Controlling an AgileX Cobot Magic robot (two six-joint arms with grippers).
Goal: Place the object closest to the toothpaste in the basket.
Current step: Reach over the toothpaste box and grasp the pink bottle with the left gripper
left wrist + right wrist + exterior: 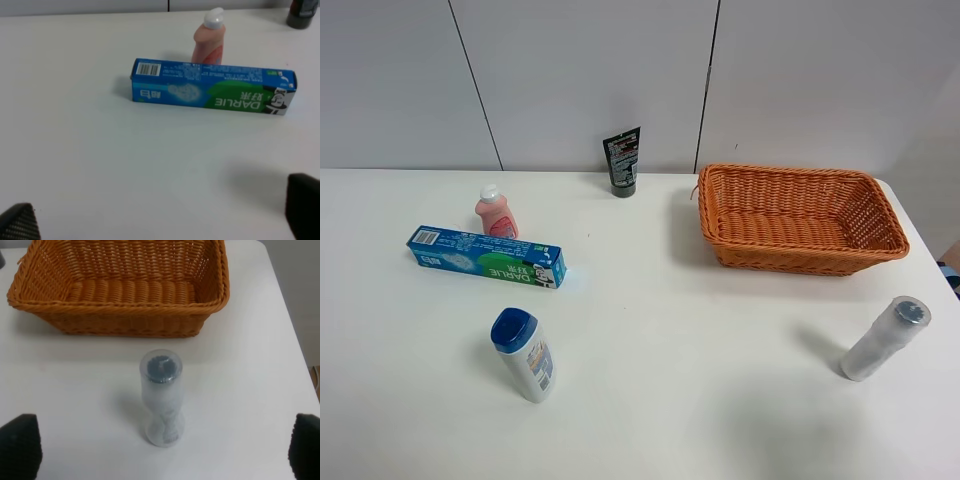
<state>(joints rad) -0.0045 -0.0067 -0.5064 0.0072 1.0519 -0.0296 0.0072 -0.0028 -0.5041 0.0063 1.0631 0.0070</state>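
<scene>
The blue and green Darlie toothpaste box (486,257) lies on the left of the white table; it also shows in the left wrist view (212,93). A small pink bottle with a white cap (495,213) stands upright just behind the box, the nearest thing to it, and shows in the left wrist view (210,42). The orange wicker basket (790,262) sits at the back right, empty, and shows in the right wrist view (120,307). My left gripper (160,215) is open and empty, short of the box. My right gripper (160,447) is open and empty. Neither arm shows in the exterior view.
A dark tube (622,161) stands cap-down at the back wall. A white bottle with a blue cap (523,355) stands at the front left. A clear plastic bottle (885,338) stands at the front right, between my right fingertips (17,445) and the basket.
</scene>
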